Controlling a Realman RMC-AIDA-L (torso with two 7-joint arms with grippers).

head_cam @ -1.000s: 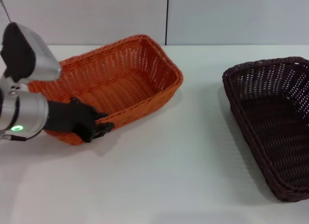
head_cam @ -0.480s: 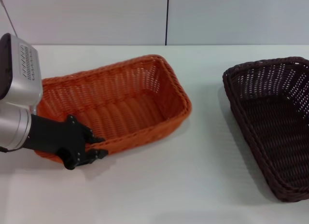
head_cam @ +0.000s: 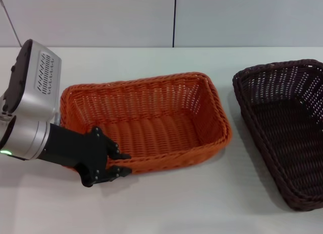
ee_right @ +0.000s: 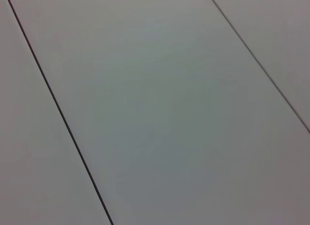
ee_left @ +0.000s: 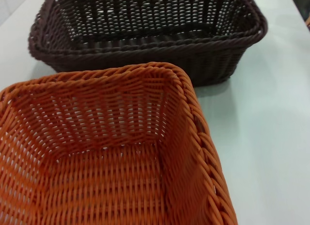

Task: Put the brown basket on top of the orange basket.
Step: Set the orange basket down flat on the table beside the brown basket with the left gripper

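At lower left of the head view, the left gripper (head_cam: 117, 163) is clamped on the near-left rim of the orange basket (head_cam: 151, 125), which sits on the white table (head_cam: 176, 203) at centre frame. Far right, the brown basket (head_cam: 287, 128) rests apart from it, partly cut off by the frame edge.

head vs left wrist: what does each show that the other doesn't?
Head only: the left hand shut on the near rim of the orange basket, the silver left arm, and the wall behind the table.
Left wrist only: a close look down into the orange basket's corner weave, and the brown basket lying just beyond it.
Both: the two baskets, side by side and apart, both empty, on the white table. The right hand appears in neither.
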